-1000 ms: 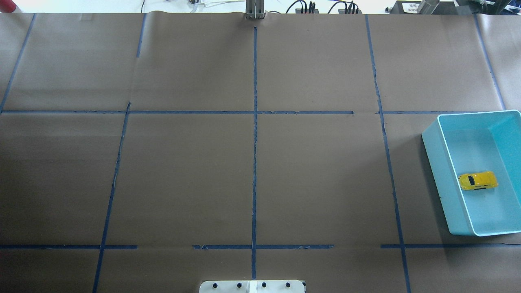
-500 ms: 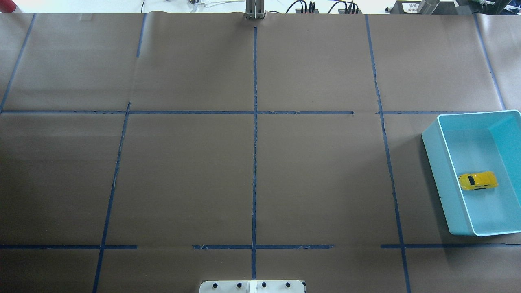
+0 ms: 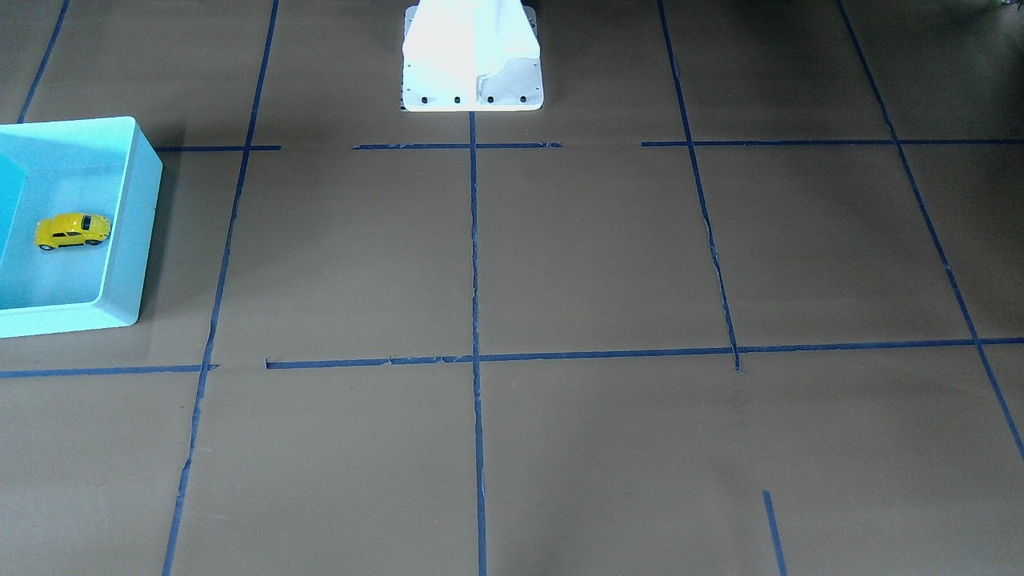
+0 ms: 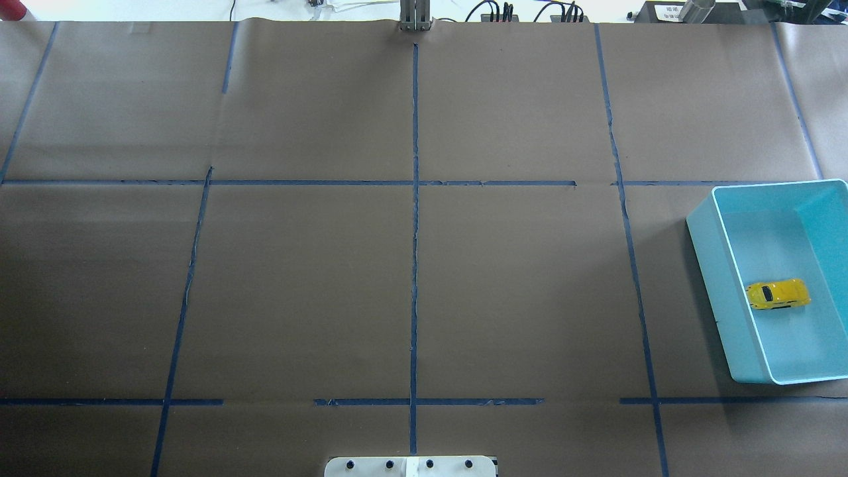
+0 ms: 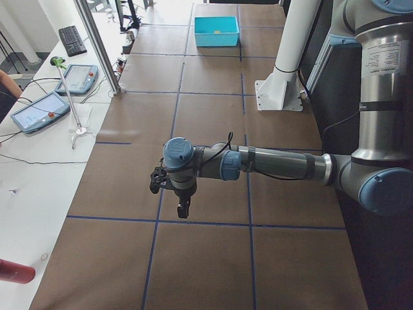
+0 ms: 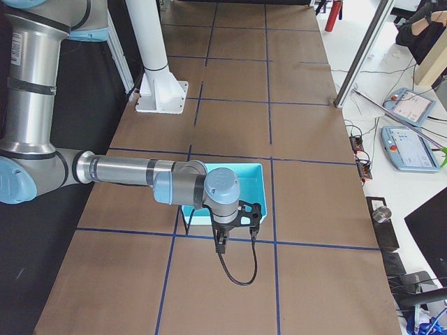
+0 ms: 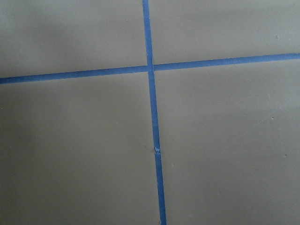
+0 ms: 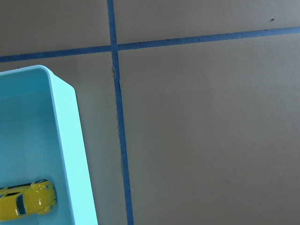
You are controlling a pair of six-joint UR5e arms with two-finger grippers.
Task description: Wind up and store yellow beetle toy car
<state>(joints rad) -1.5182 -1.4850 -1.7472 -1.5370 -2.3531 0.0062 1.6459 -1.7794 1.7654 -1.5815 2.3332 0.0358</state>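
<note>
The yellow beetle toy car [image 4: 778, 294] lies on its wheels inside the turquoise bin [image 4: 719, 285] at the table's right side. It also shows in the front-facing view [image 3: 72, 230] and the right wrist view [image 8: 28, 200]. My right gripper [image 6: 222, 241] hangs above the table beside the bin's corner [image 6: 250, 183], seen only from the side; I cannot tell if it is open or shut. My left gripper [image 5: 182, 201] hangs above the table's left end, empty-looking, seen only from the side; I cannot tell its state. The left wrist view shows bare brown paper with blue tape.
The white robot pedestal [image 3: 472, 56] stands at the table's near middle edge. Blue tape lines [image 4: 415, 199] divide the brown table cover. Operator tablets [image 5: 39, 110] and a metal post [image 5: 97, 45] stand along the far side of the table.
</note>
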